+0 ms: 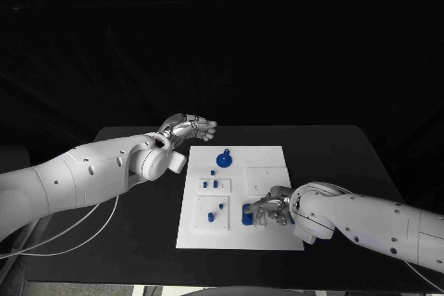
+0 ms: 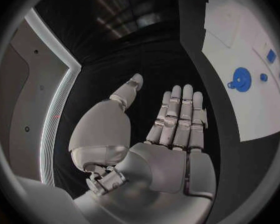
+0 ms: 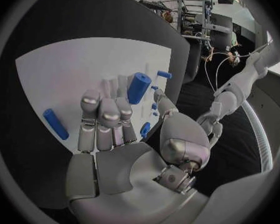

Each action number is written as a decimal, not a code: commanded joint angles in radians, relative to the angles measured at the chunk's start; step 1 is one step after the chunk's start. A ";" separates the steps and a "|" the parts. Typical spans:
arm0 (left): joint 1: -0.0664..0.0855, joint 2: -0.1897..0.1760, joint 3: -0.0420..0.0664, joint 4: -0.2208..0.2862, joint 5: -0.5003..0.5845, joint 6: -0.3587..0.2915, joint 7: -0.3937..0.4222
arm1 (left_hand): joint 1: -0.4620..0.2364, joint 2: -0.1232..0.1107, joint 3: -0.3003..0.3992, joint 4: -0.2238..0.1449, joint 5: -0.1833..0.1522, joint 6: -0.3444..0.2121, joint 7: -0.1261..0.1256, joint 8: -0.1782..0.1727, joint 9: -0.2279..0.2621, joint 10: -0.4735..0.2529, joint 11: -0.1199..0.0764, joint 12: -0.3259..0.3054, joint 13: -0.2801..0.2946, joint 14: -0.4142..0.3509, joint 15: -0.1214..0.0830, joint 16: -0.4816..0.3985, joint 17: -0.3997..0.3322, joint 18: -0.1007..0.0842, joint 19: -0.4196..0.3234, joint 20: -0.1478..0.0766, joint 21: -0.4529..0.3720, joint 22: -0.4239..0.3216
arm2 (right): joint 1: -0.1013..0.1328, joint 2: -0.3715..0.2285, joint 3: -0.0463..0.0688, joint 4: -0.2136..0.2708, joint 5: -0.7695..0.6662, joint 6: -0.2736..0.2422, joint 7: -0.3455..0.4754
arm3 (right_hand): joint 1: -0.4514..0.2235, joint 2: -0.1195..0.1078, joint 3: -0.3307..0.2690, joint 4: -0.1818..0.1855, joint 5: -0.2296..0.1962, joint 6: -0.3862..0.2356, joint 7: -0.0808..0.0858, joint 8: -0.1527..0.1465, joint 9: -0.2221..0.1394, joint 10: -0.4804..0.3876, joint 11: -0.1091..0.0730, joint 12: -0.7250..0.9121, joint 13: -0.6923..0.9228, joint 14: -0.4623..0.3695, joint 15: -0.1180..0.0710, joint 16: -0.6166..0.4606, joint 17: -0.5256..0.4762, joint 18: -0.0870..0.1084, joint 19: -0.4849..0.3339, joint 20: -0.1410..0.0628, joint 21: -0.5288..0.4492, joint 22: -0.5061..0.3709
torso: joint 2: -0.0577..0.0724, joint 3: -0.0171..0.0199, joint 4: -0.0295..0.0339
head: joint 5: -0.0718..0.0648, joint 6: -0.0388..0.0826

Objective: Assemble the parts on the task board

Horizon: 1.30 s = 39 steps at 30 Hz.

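The white task board point(image 1: 268, 161) lies mid-table. My right hand point(image 1: 268, 209) hovers low over its near right part, fingers curled in side by side and holding nothing. Just past the fingertips point(image 3: 109, 107) a thick blue cylinder point(image 3: 139, 87) stands on the board, also seen as the blue cylinder point(image 1: 247, 214). A thin blue rod point(image 3: 56, 123) lies flat beside the hand. A round blue part point(image 1: 224, 159) sits near the far edge, with several small blue pieces point(image 1: 213, 183) below it. My left hand point(image 1: 190, 128) hangs off the board's far left corner, fingers straight and apart, empty.
The black table point(image 1: 342, 155) extends on both sides of the board. White cables point(image 1: 83, 238) run along the table's near left side under my left arm. The left wrist view shows the round blue part point(image 2: 241, 78) on the board point(image 2: 252, 114).
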 commanded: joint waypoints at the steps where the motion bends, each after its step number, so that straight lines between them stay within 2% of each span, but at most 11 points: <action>1: 0.001 0.000 0.001 0.001 0.001 0.013 0.004 | -0.010 -0.002 0.001 0.004 0.000 -0.004 0.001 -0.002 -0.001 -0.005 0.004 -0.006 -0.001 -0.005 0.002 -0.007 0.001 0.017 0.003 0.006 -0.005 0.002 | -0.002 -0.016 0.000 0.021 -0.011 0.049 0.081 | 0.026 -0.001 0.008 -0.017 0.000 0.028 0.027 -0.003 0.002 -0.003 0.003 -0.005 0.001 -0.008 -0.011 -0.005 0.001 0.047 -0.007 -0.015 -0.004 0.014 | 0.000 0.0003 -0.0015 | 0.001 0.001; 5: 0.001 -0.002 0.001 0.000 0.000 0.015 0.003 | -0.010 -0.002 0.001 0.004 0.000 -0.004 0.001 -0.002 -0.001 -0.005 0.004 -0.006 -0.001 -0.004 0.002 -0.007 0.001 0.017 0.003 0.006 -0.005 0.002 | -0.002 -0.029 0.000 0.036 -0.010 0.063 0.106 | 0.051 -0.003 0.016 -0.022 0.000 0.029 0.027 -0.004 0.002 -0.002 0.003 -0.004 0.002 -0.007 -0.011 -0.005 0.001 0.047 -0.005 -0.014 -0.004 0.014 | 0.000 0.0008 -0.0013 | 0.002 0.002; 9: 0.001 -0.004 0.001 -0.002 -0.005 0.013 0.002 | -0.010 -0.002 0.001 0.004 0.000 -0.004 0.001 -0.002 -0.001 -0.005 0.004 -0.006 -0.001 -0.004 0.002 -0.007 0.001 0.017 0.003 0.006 -0.005 0.002 | -0.003 -0.036 0.000 0.048 -0.010 0.073 0.109 | 0.113 -0.038 0.054 -0.012 0.000 0.035 0.028 -0.003 0.004 0.003 0.003 -0.003 0.003 -0.004 -0.010 -0.007 0.001 0.047 0.001 -0.011 -0.003 0.013 | 0.000 0.0009 -0.0020 | 0.002 0.003; 14: 0.001 -0.004 0.001 -0.002 -0.005 0.013 0.002 | -0.010 -0.002 0.001 0.004 0.000 -0.004 0.001 -0.002 -0.001 -0.005 0.004 -0.006 -0.001 -0.004 0.002 -0.007 0.002 0.017 0.003 0.006 -0.005 0.002 | -0.007 -0.033 0.000 0.046 -0.031 0.075 0.097 | 0.128 -0.046 0.075 -0.003 0.000 0.038 0.028 -0.004 0.005 0.009 0.004 0.000 0.004 -0.002 -0.009 -0.008 0.002 0.047 0.006 -0.006 -0.004 0.012 | 0.000 0.0013 -0.0015 | 0.001 0.002; 23: 0.001 -0.002 0.001 -0.002 -0.005 0.014 0.002 | -0.011 -0.002 0.001 0.004 0.000 -0.004 0.001 -0.002 -0.001 -0.005 0.004 -0.006 -0.001 -0.004 0.002 -0.007 0.002 0.017 0.004 0.006 -0.005 0.002 | -0.013 -0.019 0.000 0.032 -0.063 0.064 0.072 | 0.141 -0.015 0.093 0.004 0.000 0.045 0.028 -0.004 0.007 0.016 0.004 0.004 0.007 0.000 -0.009 -0.008 0.003 0.047 0.009 -0.001 -0.004 0.013 | 0.001 0.0005 0.0004 | -0.002 -0.002; 26: 0.001 -0.002 0.001 -0.002 -0.006 0.011 0.000 | -0.011 -0.002 0.001 0.005 0.000 -0.004 0.001 -0.002 -0.001 -0.005 0.004 -0.006 -0.001 -0.004 0.002 -0.007 0.002 0.017 0.004 0.006 -0.005 0.002 | -0.016 -0.011 0.000 0.017 -0.063 0.076 0.072 | 0.134 0.001 0.100 0.017 0.000 0.047 0.027 -0.004 0.007 0.017 0.003 0.003 0.006 0.001 -0.009 -0.009 0.004 0.047 0.009 0.002 -0.004 0.013 | 0.001 0.0001 0.0008 | -0.002 -0.003; 29: 0.001 -0.002 0.001 -0.003 -0.006 0.009 -0.001 | -0.012 -0.002 0.001 0.006 0.000 -0.004 0.001 -0.002 -0.001 -0.005 0.004 -0.006 -0.001 -0.004 0.002 -0.008 0.003 0.017 0.004 0.006 -0.006 0.003 | -0.016 -0.005 0.000 0.005 -0.062 0.078 0.071 | 0.140 0.022 0.141 0.048 0.006 0.053 0.026 -0.005 0.007 0.020 0.003 0.002 0.005 0.001 -0.010 -0.011 0.003 0.047 0.009 0.003 -0.006 0.013 | 0.000 -0.0003 0.0009 | 0.000 -0.006; 30: 0.001 -0.003 0.001 -0.002 -0.007 0.008 -0.001 | -0.012 -0.002 0.001 0.006 0.000 -0.004 0.001 -0.002 -0.001 -0.005 0.004 -0.006 -0.001 -0.004 0.003 -0.008 0.003 0.017 0.004 0.006 -0.006 0.003 | -0.017 -0.004 0.000 0.002 -0.062 0.075 0.069 | 0.141 0.014 0.173 0.066 0.011 0.056 0.025 -0.008 0.004 0.022 0.002 0.001 0.005 0.003 -0.009 -0.012 0.004 0.047 0.010 0.007 -0.006 0.015 | 0.000 -0.0003 0.0010 | 0.000 -0.007; 32: 0.001 -0.003 0.001 -0.003 -0.007 0.008 -0.001 | -0.013 -0.002 0.001 0.007 0.001 -0.004 0.001 -0.001 -0.001 -0.005 0.004 -0.006 -0.001 -0.004 0.003 -0.009 0.003 0.017 0.004 0.006 -0.006 0.003 | -0.018 -0.002 0.000 -0.003 -0.064 0.072 0.068 | 0.141 0.014 0.184 0.070 0.023 0.057 0.027 -0.009 0.004 0.022 0.003 0.001 0.005 0.003 -0.009 -0.012 0.004 0.047 0.010 0.008 -0.004 0.016 | 0.000 -0.0004 0.0009 | 0.000 -0.007; 34: 0.001 -0.002 0.001 -0.003 -0.007 0.006 -0.002 | -0.013 -0.002 0.002 0.007 0.001 -0.003 0.001 -0.001 -0.001 -0.005 0.004 -0.006 -0.001 -0.004 0.003 -0.009 0.003 0.017 0.003 0.006 -0.006 0.003 | -0.018 0.001 0.000 -0.009 -0.063 0.075 0.072 | 0.138 0.030 0.199 0.081 0.030 0.059 0.027 -0.011 0.003 0.023 0.003 0.001 0.006 0.004 -0.009 -0.012 0.005 0.047 0.011 0.010 -0.004 0.017 | 0.000 -0.0005 0.0002 | 0.000 -0.007; 39: 0.001 -0.002 0.001 -0.003 -0.007 0.003 -0.004 | -0.013 -0.002 0.002 0.007 0.002 -0.003 0.001 -0.001 -0.001 -0.005 0.004 -0.006 -0.001 -0.004 0.003 -0.009 0.003 0.017 0.003 0.006 -0.007 0.003 | -0.018 0.003 0.000 -0.020 -0.036 0.068 0.076 | 0.130 0.040 0.220 0.097 0.042 0.061 0.027 -0.013 0.002 0.026 0.004 0.003 0.008 0.004 -0.009 -0.012 0.006 0.047 0.011 0.012 -0.002 0.018 | 0.000 -0.0009 0.0001 | 0.000 -0.008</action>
